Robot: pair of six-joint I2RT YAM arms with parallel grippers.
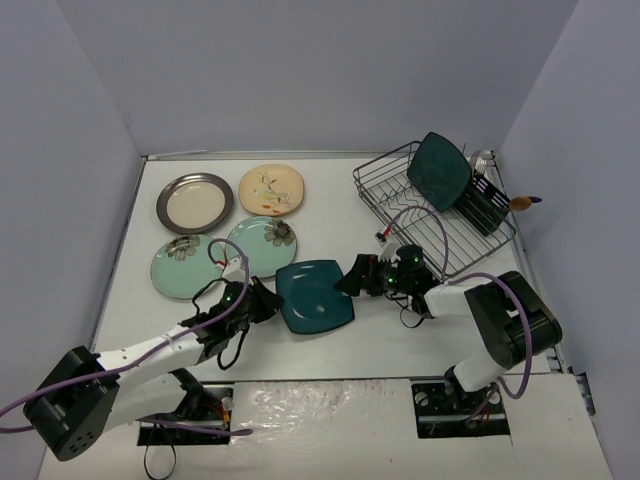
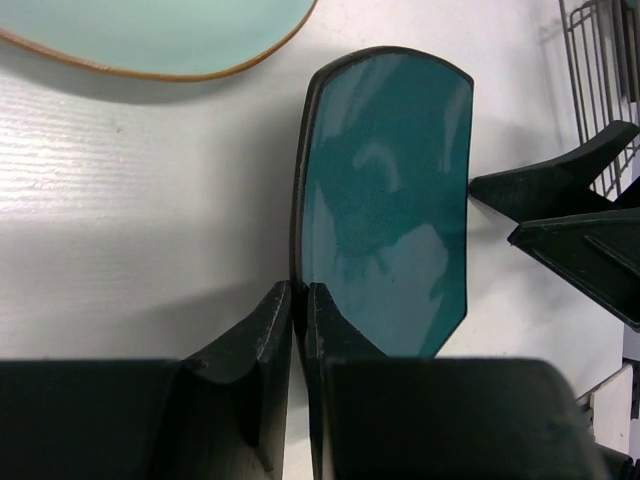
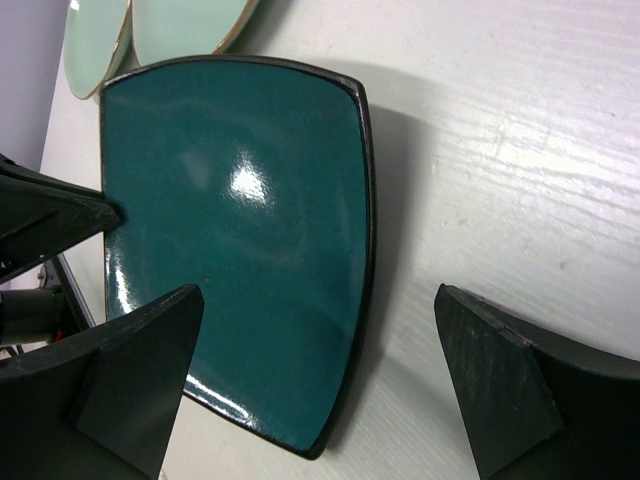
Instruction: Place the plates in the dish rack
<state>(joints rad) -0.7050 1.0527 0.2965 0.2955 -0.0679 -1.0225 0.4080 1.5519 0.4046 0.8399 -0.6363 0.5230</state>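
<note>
A dark teal square plate (image 1: 315, 296) sits close to the near edge of the tabletop (image 1: 330, 225), about midway between its left and right edges. The left fingers (image 1: 268, 303) are pinched tight on this plate's left rim, one on each face of the edge. The right fingers (image 1: 352, 278) stand spread as wide as they go at the plate's right side and hold nothing. In the right wrist view one of them hangs over the glazed face and the other over bare tabletop beyond the rim. A shadow runs along that right edge, but whether the plate is lifted off the surface cannot be told. The dish rack (image 1: 400, 205) sits slantwise in the far right corner, with a second teal square plate (image 1: 440, 170) standing tilted in it, just beside the black cutlery caddy (image 1: 483, 203). Four plates lie flat toward the far left. They are a cream plate with a dark-grey rim (image 1: 195, 202), a cream floral plate (image 1: 271, 190) and two mint plates (image 1: 185, 266) (image 1: 262, 245), the latter near the held plate's far left corner.
</note>
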